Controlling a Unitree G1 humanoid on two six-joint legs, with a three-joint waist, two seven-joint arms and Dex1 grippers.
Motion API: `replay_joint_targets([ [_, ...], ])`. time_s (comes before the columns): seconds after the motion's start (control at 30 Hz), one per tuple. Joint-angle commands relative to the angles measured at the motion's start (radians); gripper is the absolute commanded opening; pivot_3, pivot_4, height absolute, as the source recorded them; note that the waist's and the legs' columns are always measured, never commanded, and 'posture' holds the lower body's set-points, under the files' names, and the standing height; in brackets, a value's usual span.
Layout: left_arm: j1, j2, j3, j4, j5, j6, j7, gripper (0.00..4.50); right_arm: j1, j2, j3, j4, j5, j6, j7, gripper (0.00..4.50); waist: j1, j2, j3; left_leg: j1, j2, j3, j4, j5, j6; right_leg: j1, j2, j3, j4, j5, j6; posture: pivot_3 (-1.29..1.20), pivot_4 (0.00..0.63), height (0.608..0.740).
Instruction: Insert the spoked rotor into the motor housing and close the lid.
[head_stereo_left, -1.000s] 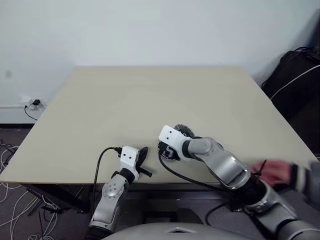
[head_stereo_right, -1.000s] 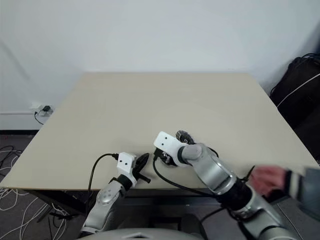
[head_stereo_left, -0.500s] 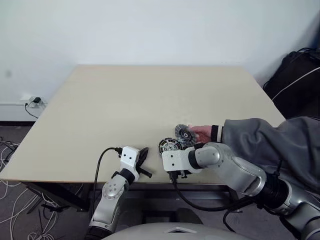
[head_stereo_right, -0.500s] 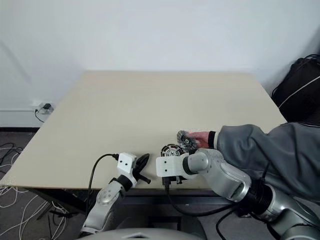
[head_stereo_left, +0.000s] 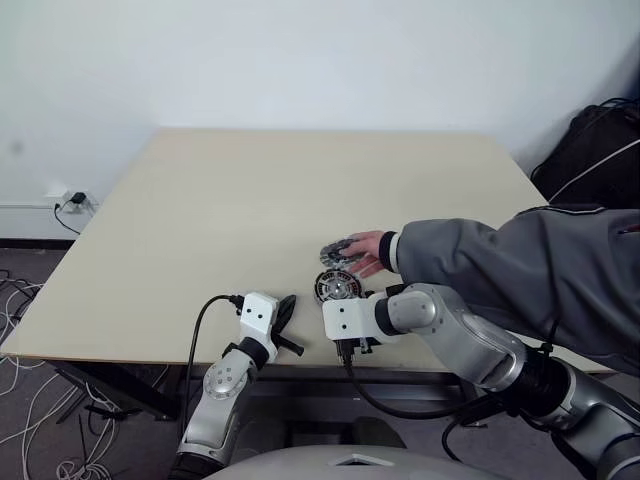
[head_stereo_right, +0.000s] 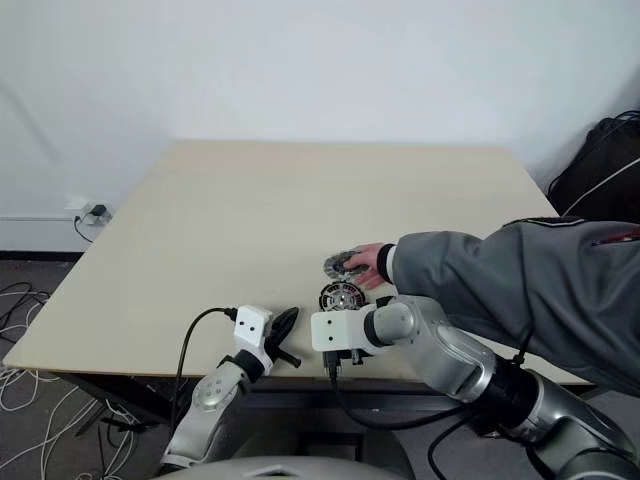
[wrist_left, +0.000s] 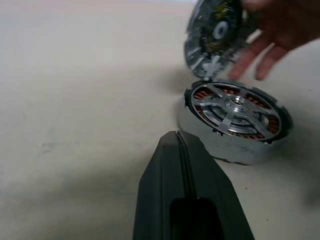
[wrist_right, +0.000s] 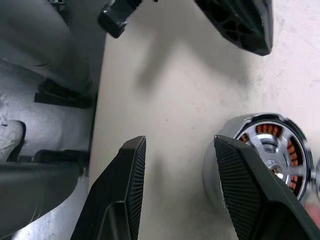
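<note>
Rotor (wrist_left: 234, 111) already sits in housing (wrist_left: 227, 145) near table (head_stereo_left: 230, 210) front edge; lid step next. Person's hand (head_stereo_left: 366, 250) tilts lid (wrist_left: 214, 34) just behind it. Left gripper (wrist_left: 185, 195) pressed together; right gripper (wrist_right: 182, 187) spread, empty, w/ housing beside one finger. Next: needs lid grasped, lowered flat onto housing.

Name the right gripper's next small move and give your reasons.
Probably hold it where it is, open beside the housing. The rotor already sits in the housing, and a person's hand is holding the lid tilted just behind it. The right gripper holds nothing, and moving in now would risk hitting that hand. Wait until the hand withdraws.
</note>
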Motion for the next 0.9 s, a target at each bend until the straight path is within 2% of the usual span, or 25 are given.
replay_joint_targets([
  [0.03,-0.018,0.004,-0.013,-0.01,0.006,-0.011,-0.007,0.0,0.002,0.005,-0.032,-0.007,-0.017,-0.013,0.006,2.31,0.0,0.0,0.0,0.0,0.0,0.0,0.0,0.0,0.0,0.0,0.0,0.0,0.0,0.0,0.0,0.0,0.0,0.74],
  [0.4,-0.027,0.004,-0.019,0.001,0.006,-0.014,-0.005,0.0,-0.028,0.033,-0.036,0.103,-0.054,-0.044,0.022,2.31,0.0,0.0,0.0,0.0,0.0,0.0,0.0,0.0,0.0,0.0,0.0,0.0,0.0,0.0,-0.001,0.0,0.0,0.74],
  [0.9,-0.011,0.003,-0.014,-0.011,0.0,-0.015,0.002,0.0,-0.134,0.125,-0.045,0.41,-0.132,-0.153,0.055,2.31,-0.001,0.0,0.0,0.0,0.0,0.0,0.0,0.0,0.0,0.0,0.0,0.0,0.0,0.003,-0.005,0.0,0.0,0.74],
])
